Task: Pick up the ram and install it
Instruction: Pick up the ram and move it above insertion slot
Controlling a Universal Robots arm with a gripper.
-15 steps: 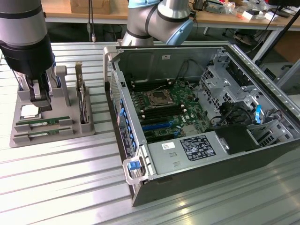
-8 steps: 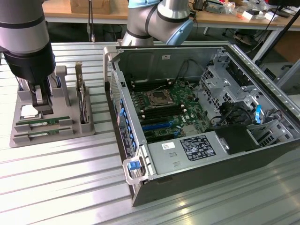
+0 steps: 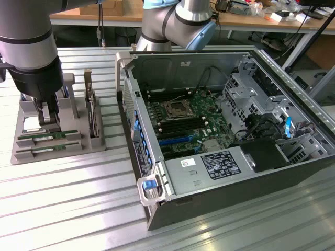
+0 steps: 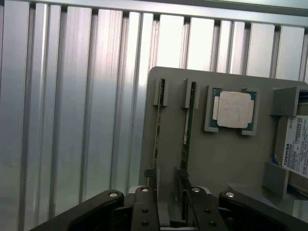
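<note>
the gripper (image 3: 49, 120) hangs low over the grey holder (image 3: 15, 154) on the slatted table (image 3: 78, 209), toward the exterior view's left. its two fingers are spread, with bare holder showing between them. the ram (image 3: 47, 137) stands on edge in a slot near the holder's front edge, just beneath the fingertips. a second stick (image 3: 44, 150) runs parallel in the slot closest to that edge.

in the wrist view the gripper (image 4: 167, 192) has one dark finger over the near end of the ram (image 4: 186, 125) and the other over the second stick (image 4: 157, 125). those ends are hidden, so which stick, if either, sits between the fingers is hard to tell, as is any contact. the cpu (image 4: 233, 109) rests in its pocket beside the ram. the hard drive (image 4: 294, 144) is cut off at the picture's edge. the open computer case (image 3: 220, 172) stands well apart on the table.
</note>
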